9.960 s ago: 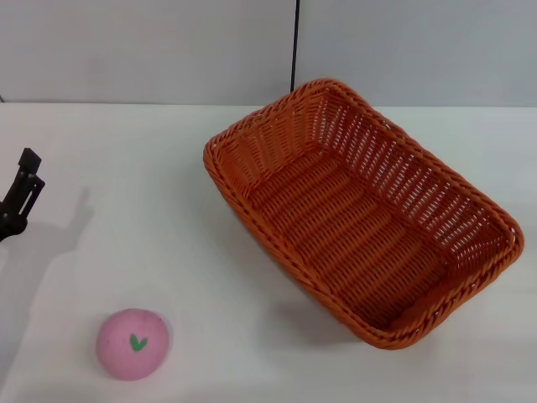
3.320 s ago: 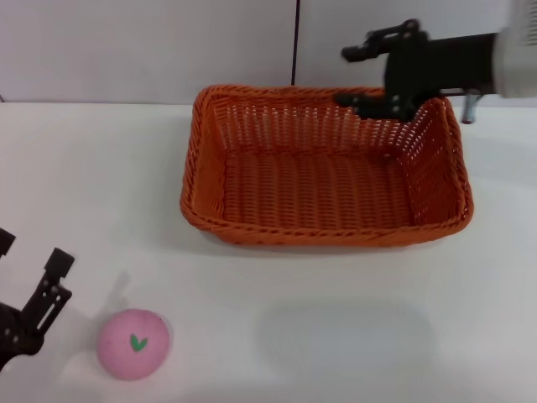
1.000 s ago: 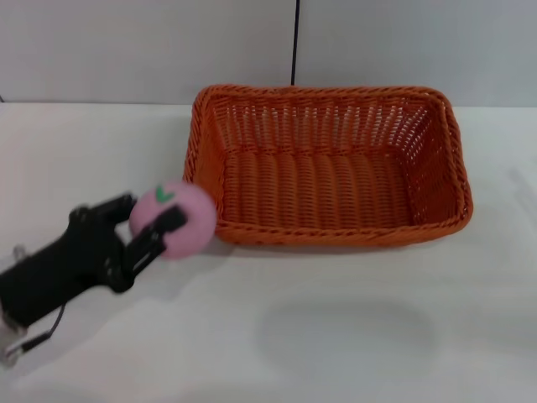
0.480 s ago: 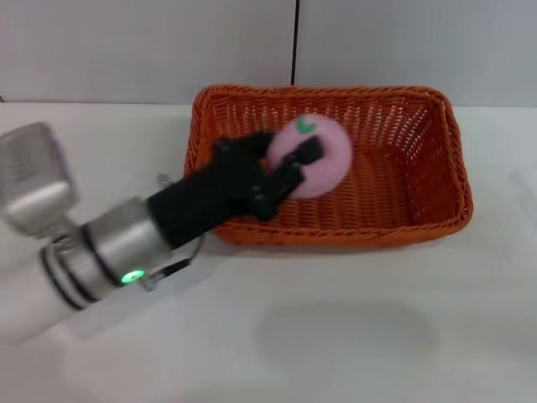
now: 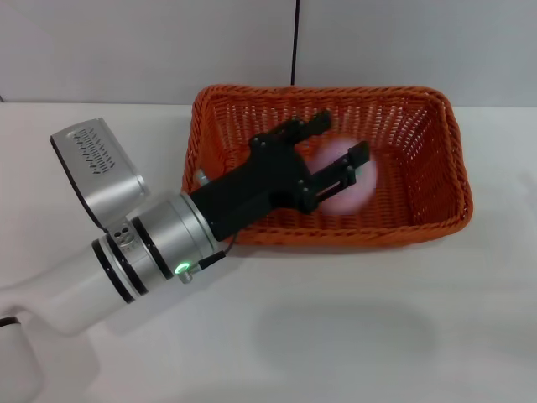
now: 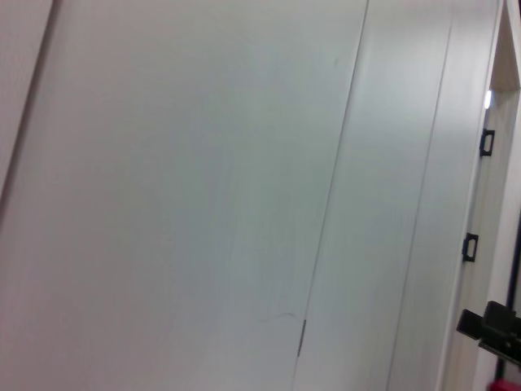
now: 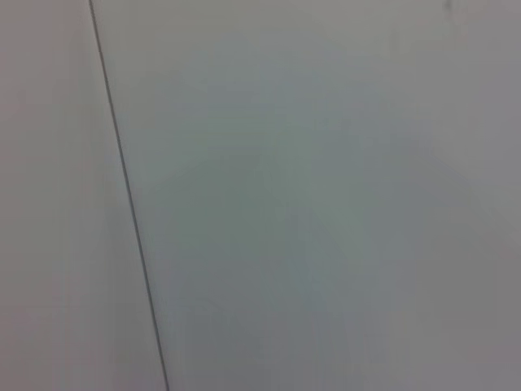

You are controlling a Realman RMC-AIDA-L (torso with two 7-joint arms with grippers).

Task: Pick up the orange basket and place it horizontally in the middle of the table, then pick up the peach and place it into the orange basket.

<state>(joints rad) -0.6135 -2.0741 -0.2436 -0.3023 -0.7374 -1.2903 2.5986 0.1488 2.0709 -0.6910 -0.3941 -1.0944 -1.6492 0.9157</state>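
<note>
The orange basket (image 5: 419, 126) lies lengthwise across the middle of the white table (image 5: 361, 327) in the head view. My left arm reaches over the basket's near-left rim. Its black left gripper (image 5: 342, 136) is open above the basket floor. The pink peach (image 5: 348, 186) shows blurred inside the basket, just beyond the lower finger and free of both fingers. The left wrist view shows mostly wall, with a black fingertip (image 6: 495, 326) at its edge. My right gripper is out of view.
A grey wall with a dark vertical seam (image 5: 295, 42) stands behind the table. The silver and white forearm (image 5: 126, 252) of my left arm crosses the table's left front part.
My left gripper carried the peach from the table's left front over the rim into the basket. Its fingers have now spread and the peach has left them.
</note>
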